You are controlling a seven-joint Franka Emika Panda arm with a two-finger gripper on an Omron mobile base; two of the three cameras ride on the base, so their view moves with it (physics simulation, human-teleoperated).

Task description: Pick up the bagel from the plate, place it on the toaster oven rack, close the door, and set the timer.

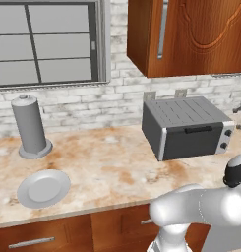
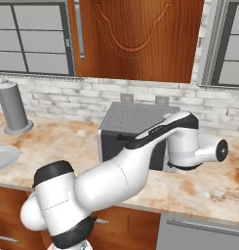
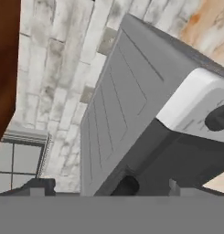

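Closed now: the door (image 1: 193,141) of the toaster oven (image 1: 185,126) sits flush and upright, a dark grey panel with a black bar handle (image 1: 198,130) along its top edge. Light silver panel right of the door carries two dark knobs (image 1: 228,133). Oven's top is grey with ribbed lines.

Plate (image 1: 43,188) lies flat on the table (image 1: 117,167), well to the left of the oven, toward the front edge; round, light grey, raised rim, nothing on it. Bagel and rack: cannot see either; the shut door hides the oven's inside.

Tall grey canister (image 1: 29,125) stands behind the plate, near the brick wall (image 1: 92,106), far left of the oven.

Arm (image 2: 140,161) reaches across the oven's front in the right base view. Hand view looks close along the oven's top and knob panel. Gripper (image 3: 104,187) tips barely show at the bottom edge, well apart; whether it is open I cannot tell for sure.

No readable writing on the oven or canister.
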